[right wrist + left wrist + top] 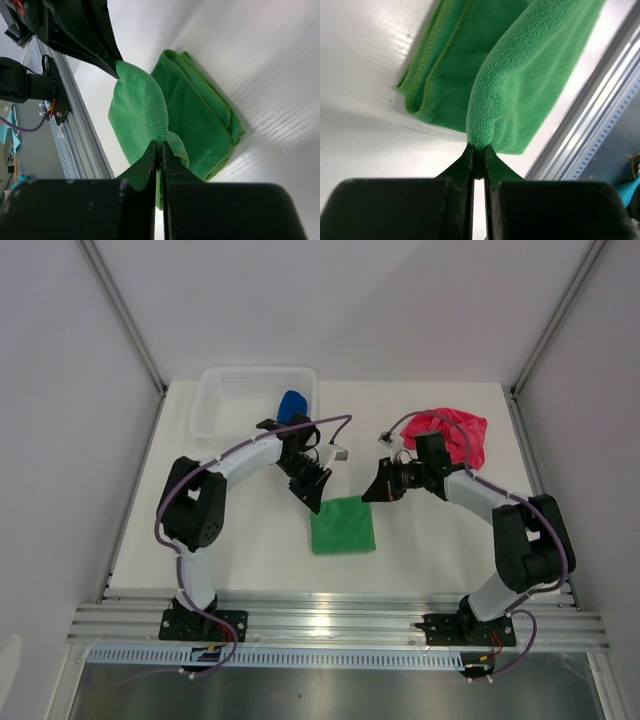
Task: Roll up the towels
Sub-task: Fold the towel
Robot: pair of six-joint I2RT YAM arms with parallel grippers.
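The fuzzy bright green microfibre towel (342, 527) was laid folded at the middle of the white table (250, 560), its upper layer drawn up at two far corners. The royal blue towel (292, 405) was bunched inside the white mesh basket (215, 390). The pink-red towel (465, 435) was heaped far right.

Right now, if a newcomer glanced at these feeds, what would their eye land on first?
The green towel at mid-table, with the left hand and right hand each shut on one end of its far edge, raising a ridge of cloth between them. Next, the pink-red towel heaped at the far right, and the blue towel inside the white basket at the far left.
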